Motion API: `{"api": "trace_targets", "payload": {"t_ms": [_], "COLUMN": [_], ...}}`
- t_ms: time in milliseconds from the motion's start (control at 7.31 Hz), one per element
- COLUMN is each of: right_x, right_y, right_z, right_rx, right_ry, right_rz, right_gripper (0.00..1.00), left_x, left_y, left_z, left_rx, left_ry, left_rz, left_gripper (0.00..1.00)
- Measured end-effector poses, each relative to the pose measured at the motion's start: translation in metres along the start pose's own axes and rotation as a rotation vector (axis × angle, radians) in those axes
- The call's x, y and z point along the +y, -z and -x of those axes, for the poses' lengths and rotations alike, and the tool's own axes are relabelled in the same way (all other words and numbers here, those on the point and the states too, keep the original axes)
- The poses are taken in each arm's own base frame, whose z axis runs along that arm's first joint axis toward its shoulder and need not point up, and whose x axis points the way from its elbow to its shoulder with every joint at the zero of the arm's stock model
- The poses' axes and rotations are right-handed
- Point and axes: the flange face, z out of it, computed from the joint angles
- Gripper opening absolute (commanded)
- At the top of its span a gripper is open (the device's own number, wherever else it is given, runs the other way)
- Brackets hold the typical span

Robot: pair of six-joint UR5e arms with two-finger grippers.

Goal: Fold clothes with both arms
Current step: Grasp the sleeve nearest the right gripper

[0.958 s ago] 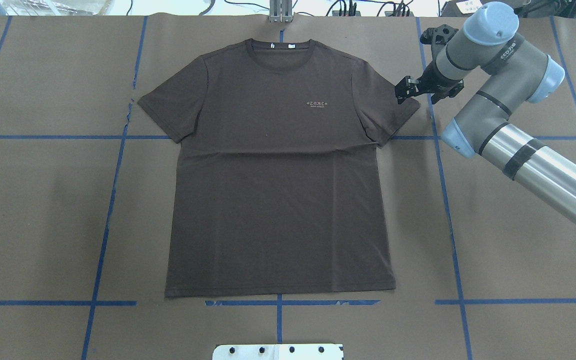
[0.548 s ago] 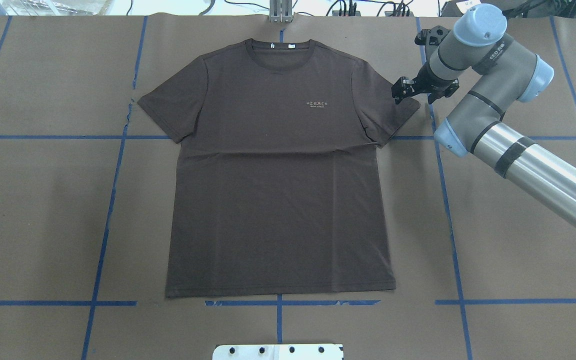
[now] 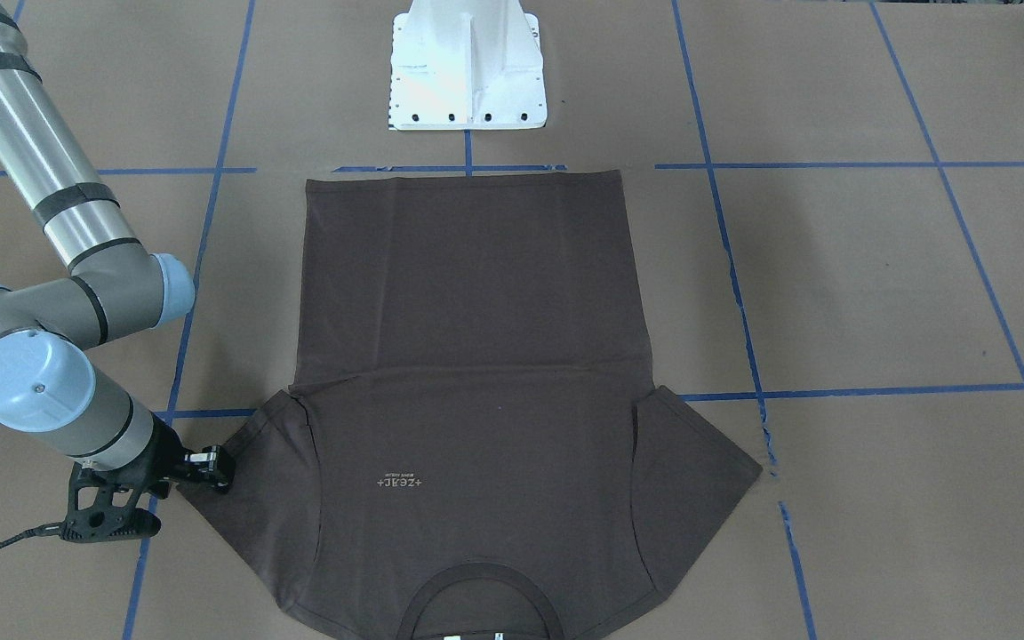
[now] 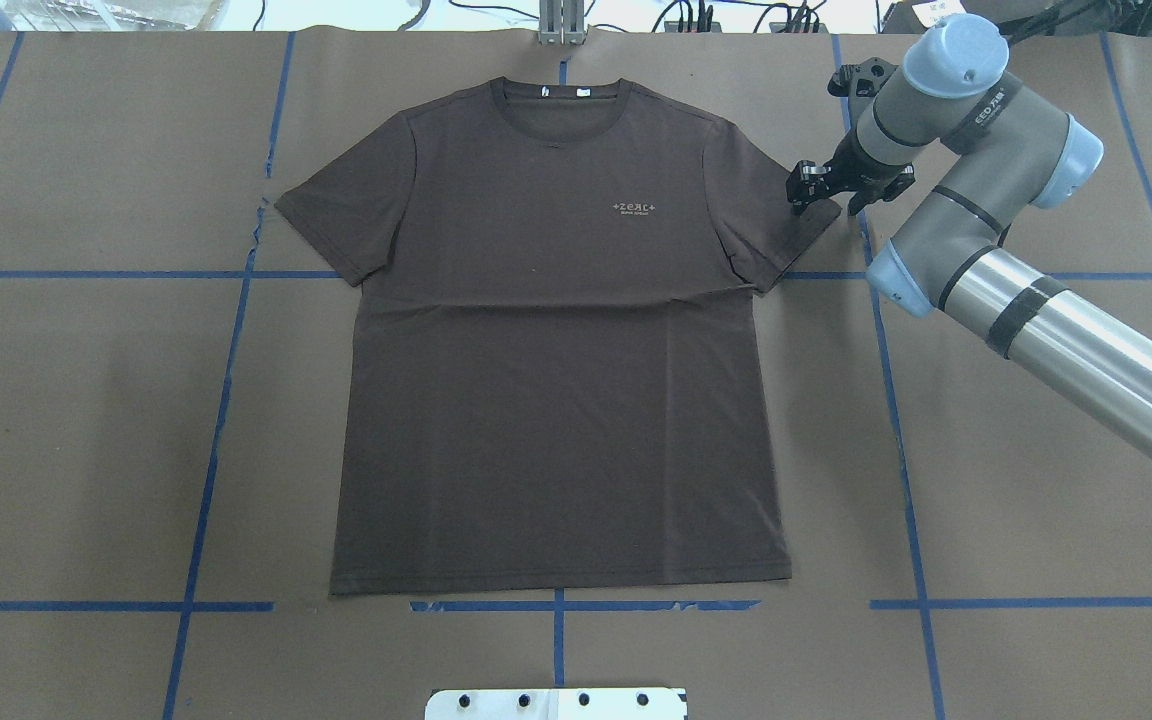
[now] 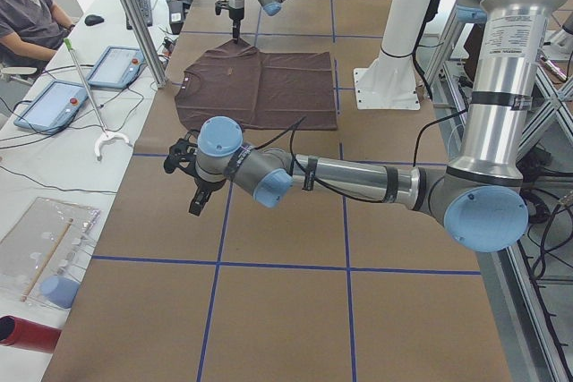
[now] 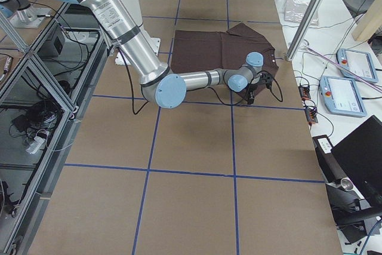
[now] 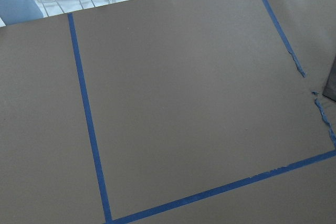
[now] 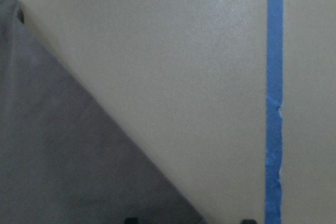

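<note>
The clothes, one dark brown T-shirt (image 4: 556, 380), lie spread flat, front up, with the collar at the table's far edge; they also show in the front view (image 3: 468, 356). My right gripper (image 4: 804, 190) hangs low over the outer tip of the sleeve on the robot's right (image 3: 212, 468). In the right wrist view its fingertips (image 8: 131, 220) stand wide apart, open, with the sleeve's edge (image 8: 63, 156) between them. My left gripper (image 5: 194, 201) shows only in the exterior left view, over bare table short of the other sleeve; it is open.
The white pedestal base (image 4: 556, 703) sits at the near edge behind the shirt's hem. Blue tape lines (image 4: 896, 400) grid the brown table cover. A person (image 5: 31, 6) sits at a side table with tablets (image 5: 112, 64), beside an aluminium post (image 5: 134, 15).
The right arm's elbow and wrist have swung slightly left. The right gripper has edged closer onto the sleeve tip. The shirt has not moved.
</note>
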Motion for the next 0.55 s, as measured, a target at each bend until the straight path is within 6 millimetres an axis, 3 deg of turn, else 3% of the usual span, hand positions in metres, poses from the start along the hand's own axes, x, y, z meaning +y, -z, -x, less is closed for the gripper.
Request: {"api": "trace_targets", "payload": {"t_ms": [137, 548], "right_x": [0.0004, -0.0010], "right_y": [-0.0002, 0.0051], "right_z": [0.0005, 0.0094], "right_rx": [-0.002, -0.014], "right_ry": [0.001, 0.015], "right_rz": [0.002, -0.005], "right_gripper": [0.12, 0.00], "left_x": [-0.0004, -0.0011], "left_y": [0.0001, -0.0002], "left_z": [-0.0002, 0.0001], "left_rx": [0.000, -0.001], "left_ry": [0.001, 0.003], "left_rz": [0.000, 0.001], "left_gripper": [1.00, 1.00]}}
